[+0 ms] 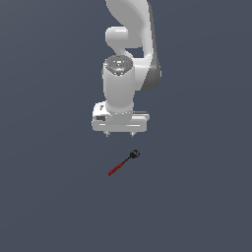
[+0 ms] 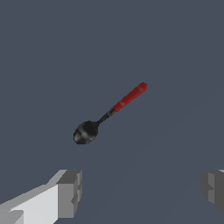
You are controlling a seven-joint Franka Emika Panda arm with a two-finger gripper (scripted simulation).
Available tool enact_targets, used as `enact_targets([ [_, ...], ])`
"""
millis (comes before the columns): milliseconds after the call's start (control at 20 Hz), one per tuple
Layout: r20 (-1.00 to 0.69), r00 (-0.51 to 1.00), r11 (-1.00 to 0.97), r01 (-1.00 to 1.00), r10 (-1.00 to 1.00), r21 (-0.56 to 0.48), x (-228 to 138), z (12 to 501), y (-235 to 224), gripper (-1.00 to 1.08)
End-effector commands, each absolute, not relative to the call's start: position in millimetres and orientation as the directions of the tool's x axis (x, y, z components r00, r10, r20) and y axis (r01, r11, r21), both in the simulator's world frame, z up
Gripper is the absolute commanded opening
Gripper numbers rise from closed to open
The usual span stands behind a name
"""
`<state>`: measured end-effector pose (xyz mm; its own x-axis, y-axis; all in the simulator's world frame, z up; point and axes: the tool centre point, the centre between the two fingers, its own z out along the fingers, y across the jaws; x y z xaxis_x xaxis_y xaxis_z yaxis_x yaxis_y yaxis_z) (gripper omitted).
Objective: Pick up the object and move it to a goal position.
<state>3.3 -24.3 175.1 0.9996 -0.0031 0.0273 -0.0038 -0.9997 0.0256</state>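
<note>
The object is a small slender tool with a red handle, a thin dark shaft and a black round end. It lies flat on the grey floor. In the exterior view its black end points to the right and its handle to the left. My gripper hangs above it, apart from it, open and empty. In the wrist view the object lies beyond the two fingertips, outside the gap between them. My gripper shows there with its jaws wide apart.
A plain dark grey floor lies all around. The white arm rises above the gripper. No other objects show.
</note>
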Motion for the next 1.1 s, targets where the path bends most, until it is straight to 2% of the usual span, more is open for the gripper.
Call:
enact_targets([
  [0, 0.027, 1.000, -1.000, -0.004, -0.003, 0.026, 3, 175, -24, 1.00],
  [550, 0.007, 0.999, -0.999, 0.045, 0.045, 0.000, -3, 174, 2, 1.00],
  [1050, 0.005, 0.999, -0.999, -0.044, -0.044, -0.004, 5, 163, 1, 1.00],
])
